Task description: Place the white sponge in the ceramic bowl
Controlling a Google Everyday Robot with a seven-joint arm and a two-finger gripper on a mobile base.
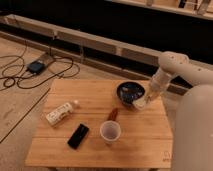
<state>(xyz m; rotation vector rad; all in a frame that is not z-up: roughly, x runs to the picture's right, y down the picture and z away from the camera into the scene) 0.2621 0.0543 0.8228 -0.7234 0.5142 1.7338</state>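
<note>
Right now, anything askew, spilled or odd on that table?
Only the white bottle lies on its side at the table's left; no spill shows. Cup upright. Gripper holds the white sponge at the ceramic bowl's near rim.

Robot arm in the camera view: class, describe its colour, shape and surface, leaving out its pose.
The robot arm is smooth off-white, built of thick rounded tubular segments with a bulbous elbow joint. It narrows to a pale gripper beside the dark glossy ceramic bowl. No cables or markings are visible.

Dim warm light, soft blur, pincer right
</note>
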